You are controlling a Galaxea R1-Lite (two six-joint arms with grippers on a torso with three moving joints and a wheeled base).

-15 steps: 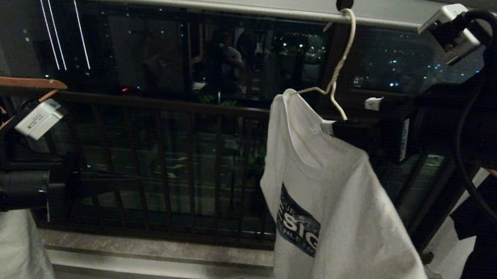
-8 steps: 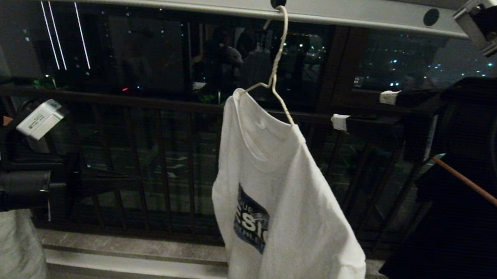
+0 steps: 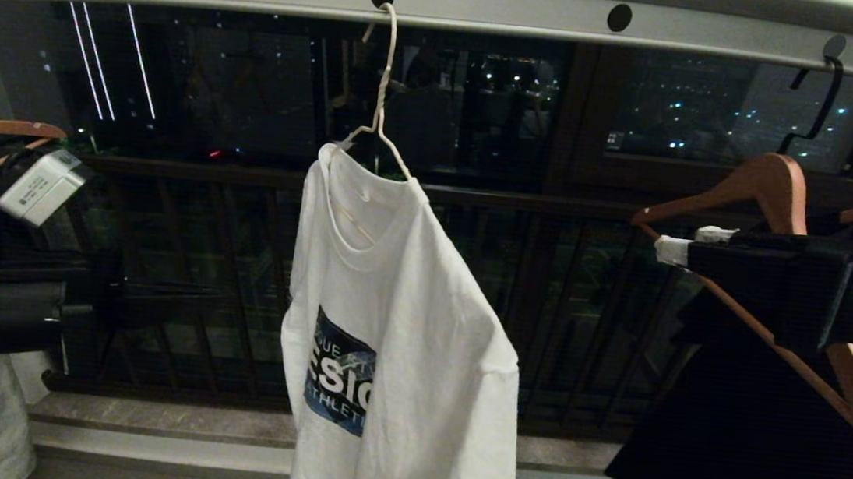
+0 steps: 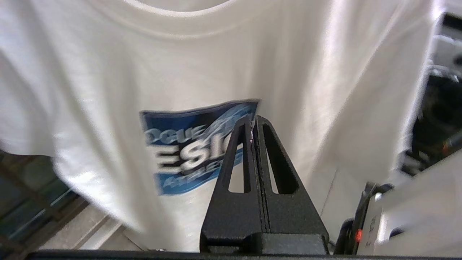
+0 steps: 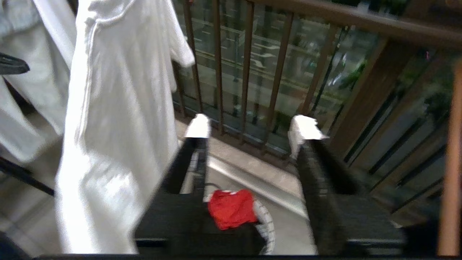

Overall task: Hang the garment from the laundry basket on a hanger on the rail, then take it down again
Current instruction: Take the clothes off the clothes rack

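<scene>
One white T-shirt [image 3: 402, 331] hangs on the thin white wire hanger [image 3: 379, 121], whose hook sits in a round hole of the pale grey rail [image 3: 495, 11]. The shirt droops unevenly: its collar rides high on one shoulder and the cloth slants down toward the robot's right, the blue chest logo with white letters showing low on the front. The right gripper [image 3: 676, 244] stands well apart from the shirt, beside a bare brown wooden hanger [image 3: 774, 202] with a black garment [image 3: 734, 457] behind it; its white-tipped fingers [image 5: 197, 127] are spread with nothing between them. A second ago those fingers were at the shirt's shoulder by the hanger; now they are off it. The left gripper [image 4: 251, 121] points at the logo with its fingers pressed together, empty. Below, a red cloth [image 5: 231, 207] lies in what seems to be the laundry basket [image 5: 266, 227], mostly hidden.
</scene>
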